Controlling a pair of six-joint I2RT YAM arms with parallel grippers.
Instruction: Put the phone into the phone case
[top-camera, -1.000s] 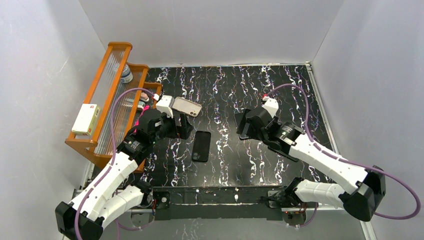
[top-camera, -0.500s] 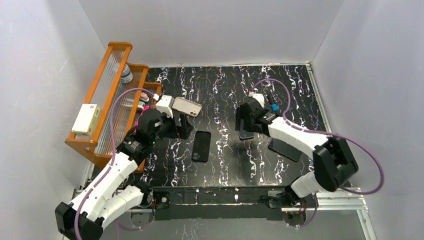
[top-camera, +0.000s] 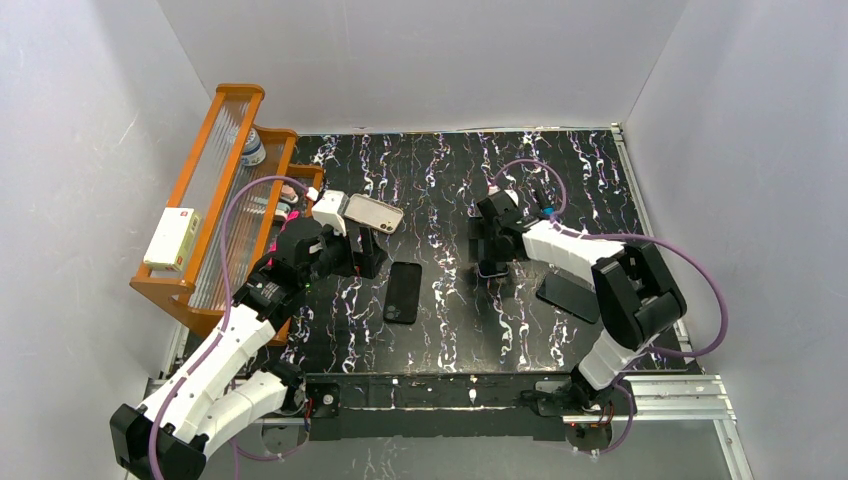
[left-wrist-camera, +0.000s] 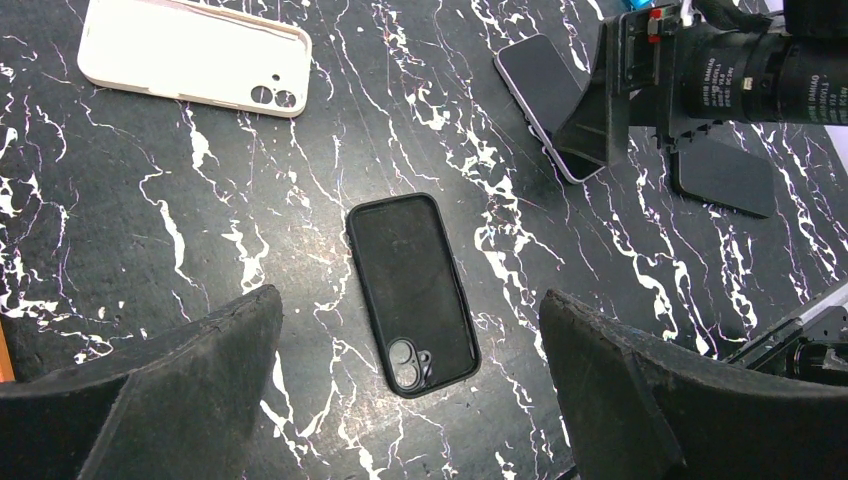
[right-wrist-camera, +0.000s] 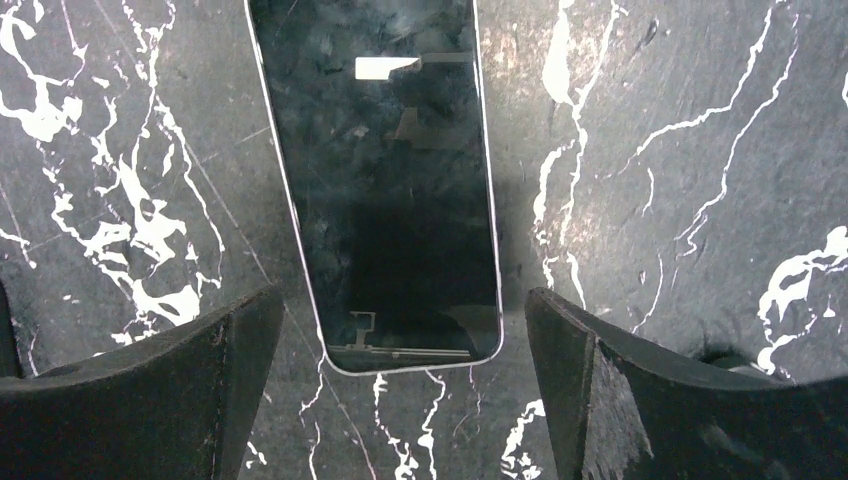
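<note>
The pale beige phone case lies open side up at the back left of the table and also shows in the left wrist view. The phone, a dark screen with a silver rim, lies flat, screen up, right of centre. My right gripper is open just above it, one finger on each side of its near end, not touching it. My left gripper is open and empty, hovering beside the beige case.
An empty black phone case with camera holes lies at the table's centre. A flat black slab lies to the right. An orange wooden rack with a white box and a bottle stands along the left edge.
My right arm has lowered its gripper from higher above the phone to just over it. The left arm, the cases and the slab have not moved.
</note>
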